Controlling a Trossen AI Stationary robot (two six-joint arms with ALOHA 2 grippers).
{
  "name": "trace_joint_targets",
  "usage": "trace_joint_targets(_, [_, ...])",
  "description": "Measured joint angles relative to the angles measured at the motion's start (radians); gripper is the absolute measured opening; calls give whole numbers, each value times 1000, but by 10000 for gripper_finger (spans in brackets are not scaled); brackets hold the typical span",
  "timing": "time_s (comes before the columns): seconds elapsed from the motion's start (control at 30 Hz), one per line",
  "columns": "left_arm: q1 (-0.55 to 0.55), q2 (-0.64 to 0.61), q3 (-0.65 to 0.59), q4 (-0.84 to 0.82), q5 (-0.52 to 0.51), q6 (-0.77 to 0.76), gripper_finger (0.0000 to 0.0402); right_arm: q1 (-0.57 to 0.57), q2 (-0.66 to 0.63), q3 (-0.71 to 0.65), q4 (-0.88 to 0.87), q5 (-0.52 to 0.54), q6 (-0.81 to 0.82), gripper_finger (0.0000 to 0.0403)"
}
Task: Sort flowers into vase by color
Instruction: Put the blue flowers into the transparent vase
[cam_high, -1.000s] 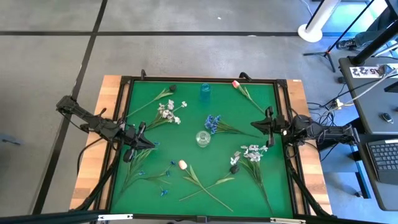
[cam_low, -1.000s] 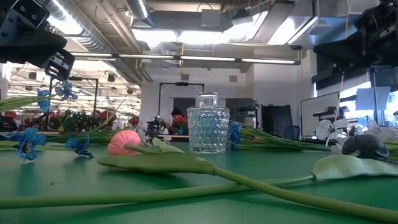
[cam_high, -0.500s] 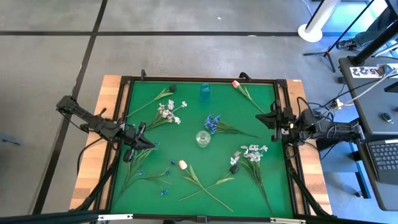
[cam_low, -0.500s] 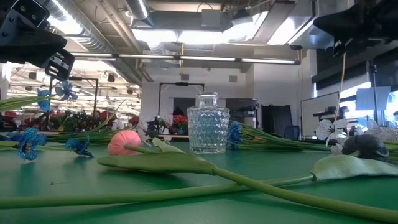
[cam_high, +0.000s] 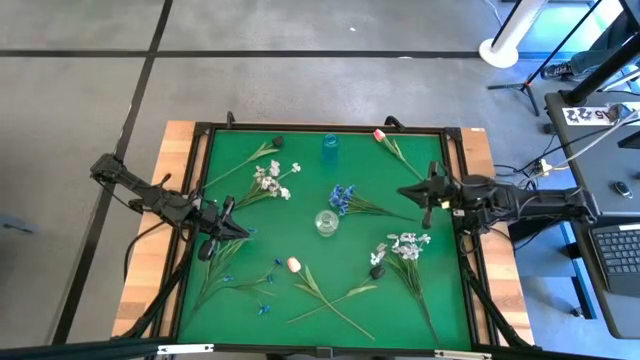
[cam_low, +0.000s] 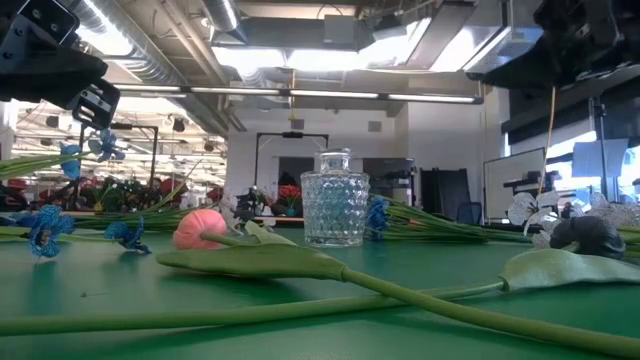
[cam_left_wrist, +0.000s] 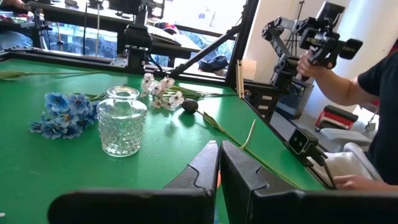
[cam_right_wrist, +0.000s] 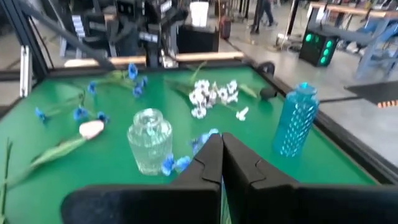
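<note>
Flowers lie flat on the green mat (cam_high: 230, 300). A white spray (cam_high: 270, 180), a blue spray (cam_high: 345, 198), a second white spray (cam_high: 405, 244), a pink tulip (cam_high: 379, 135), a peach tulip (cam_high: 293, 265), two dark buds (cam_high: 277, 141) (cam_high: 377, 271) and small blue blossoms (cam_high: 265, 285) show. A clear glass vase (cam_high: 326, 222) stands mid-mat and a blue bottle vase (cam_high: 330, 145) at the far edge. My left gripper (cam_high: 238, 232) is shut and empty over the mat's left side. My right gripper (cam_high: 402, 192) is shut and empty, right of the blue spray.
A black frame (cam_high: 455, 160) rims the mat. In the left wrist view a person (cam_left_wrist: 348, 81) stands beyond the table's right side with a hand-held device. Bare mat lies between the clear vase and the left gripper.
My right gripper has drawn back slightly toward the table's right edge, then swung out over the mat toward the table's left, nearer the blue spray. The flowers and vases lie as before.
</note>
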Motion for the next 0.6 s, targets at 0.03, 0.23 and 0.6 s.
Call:
trace_joint_targets(0.03, [0,0,0,0,0,0,13,0,19,0,0,-9,0,3])
trace_joint_targets(0.23, [0,0,0,0,0,0,13,0,162,0,1,-2,23,26])
trace_joint_targets(0.6, [0,0,0,0,0,0,13,0,333,1,57,-45,107,110])
